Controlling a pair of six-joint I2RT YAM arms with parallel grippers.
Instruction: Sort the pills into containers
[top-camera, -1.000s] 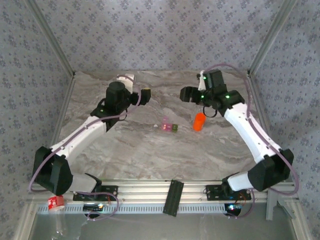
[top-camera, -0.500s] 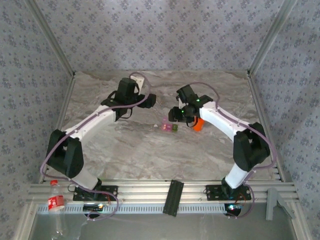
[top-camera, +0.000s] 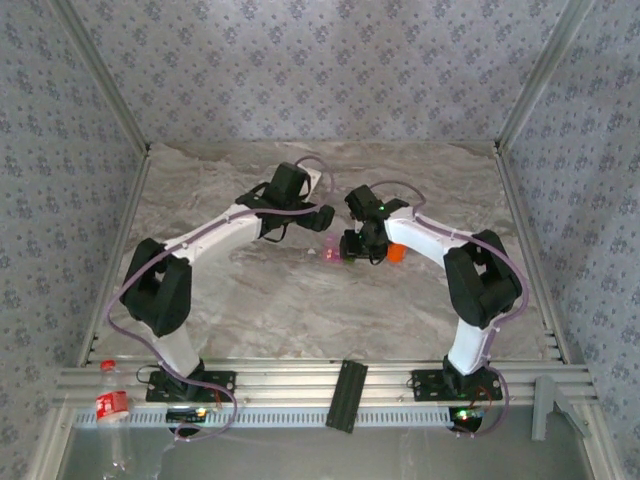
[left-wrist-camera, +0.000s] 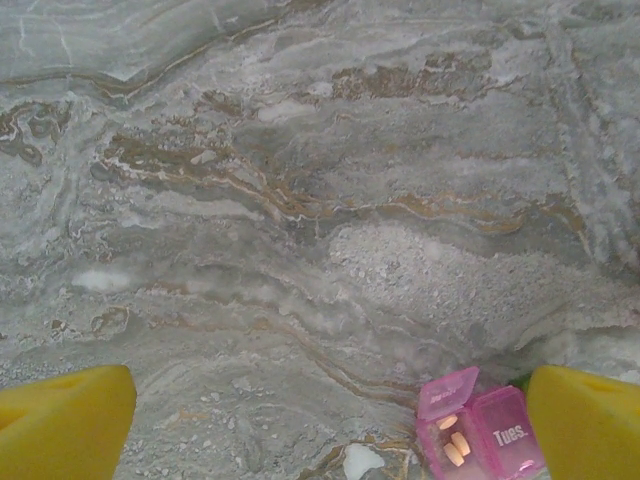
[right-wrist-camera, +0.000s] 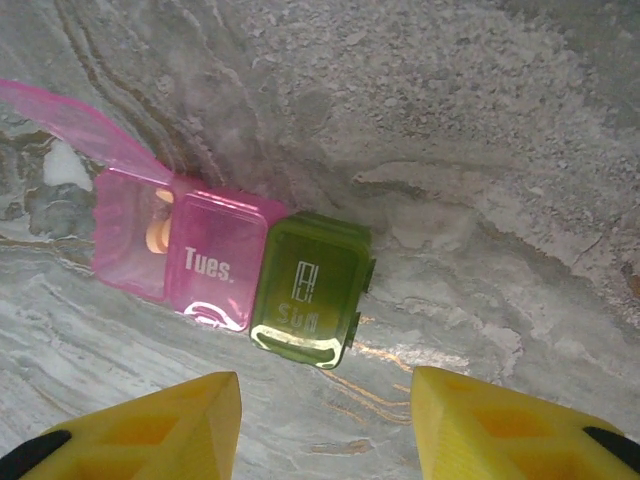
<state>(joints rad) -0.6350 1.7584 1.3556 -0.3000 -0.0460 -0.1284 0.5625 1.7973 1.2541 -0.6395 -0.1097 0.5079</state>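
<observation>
Overlapping the containers (top-camera: 329, 254), right gripper (top-camera: 358, 246).

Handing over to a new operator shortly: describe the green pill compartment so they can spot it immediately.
At the middle of the marble table, beside the orange bottle, sits a small strip of pill compartments. The green compartment is the strip's end piece, lid shut, joined to the pink "Tues." compartment. It alone is olive-green; its neighbours are pink.

Containers (right-wrist-camera: 236, 268) glossy see-thru plastic; table (left-wrist-camera: 300, 150) matt marble-look surface w/ grainy patches
</observation>
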